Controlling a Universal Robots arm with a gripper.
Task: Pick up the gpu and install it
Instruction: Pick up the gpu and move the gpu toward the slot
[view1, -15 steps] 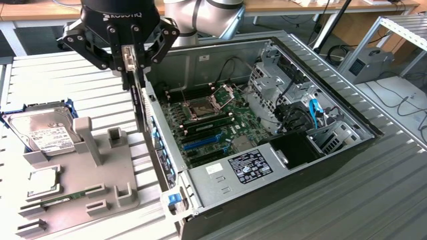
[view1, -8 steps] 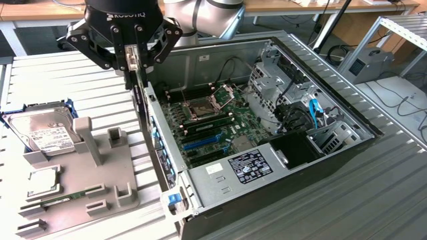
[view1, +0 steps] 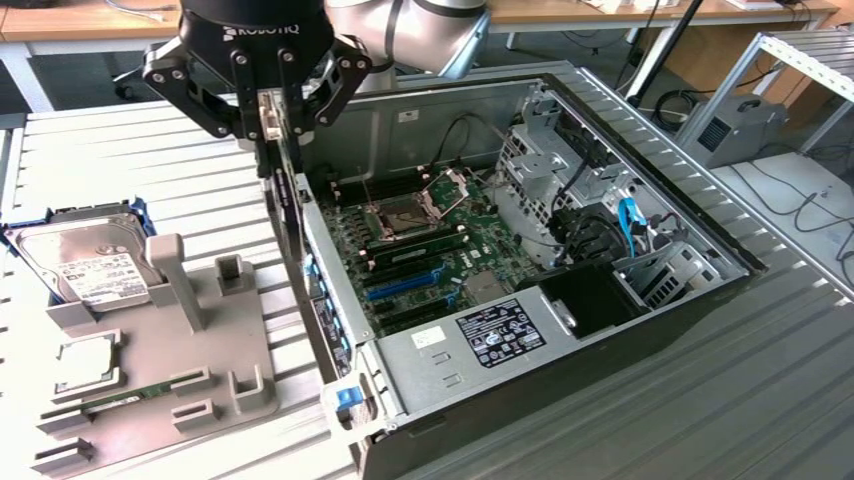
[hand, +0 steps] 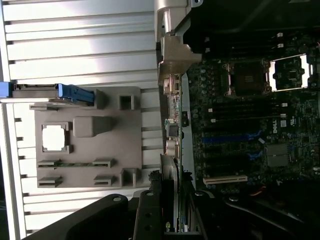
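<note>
Holds the gpu (view1: 284, 190) edge-on between the gripper's (view1: 276, 125) half-closed fingers (view1: 327, 90), hanging just below them, above the case's rear wall (view1: 320, 300). Probably best: keep it vertical, square to the blue slot (view1: 400, 285), avoid twisting.

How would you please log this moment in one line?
hand: shut on gpu | gpu: hanging edge-on by computer case wall | install: not done
</note>
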